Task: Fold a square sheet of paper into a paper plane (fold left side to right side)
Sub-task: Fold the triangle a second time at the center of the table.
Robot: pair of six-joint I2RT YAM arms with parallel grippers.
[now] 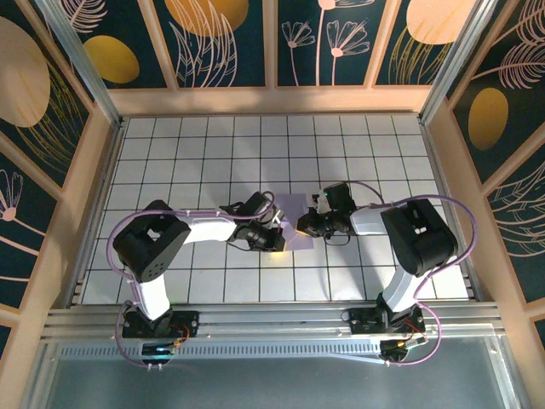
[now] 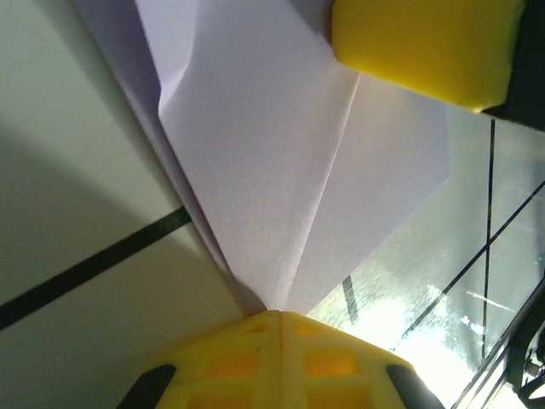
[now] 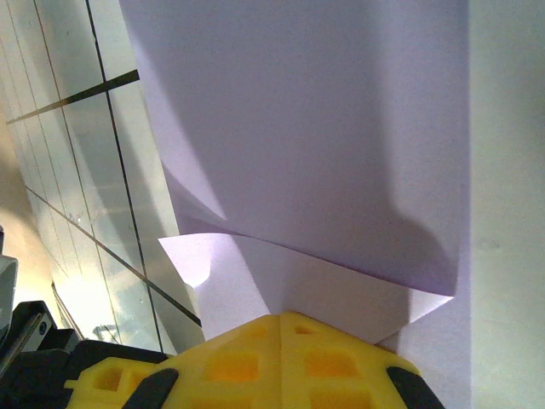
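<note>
The thin, pale lavender sheet of paper (image 1: 295,210) lies near the middle of the white desk (image 1: 213,145) with its dark grid lines, between the two arms, which reach in from either side and meet over it. It is partly folded. From the left wrist camera the sheet of paper (image 2: 255,153) shows straight creases that fan out from one narrow corner, with overlapping layers and a shadowed edge along its left side. From the right wrist camera the sheet of paper (image 3: 306,128) has an upper layer that bows up a little off the layer below, casting a soft shadow.

The left gripper (image 1: 277,241) sits at the sheet's near left edge. Its yellow fingers are pressed together with no gap between them, and the left gripper (image 2: 274,317) meets the paper's narrow corner right at its tips. Whether it pinches that corner or only presses on it, I cannot tell.

The right gripper (image 1: 304,227) is at the sheet's right edge, just beside the left one. The right gripper (image 3: 281,317) is likewise fully closed, tips on the upper layer – pinching or pressing, I cannot tell. One of its yellow fingers (image 2: 426,47) rests on the paper at the far end of the creases.
</note>
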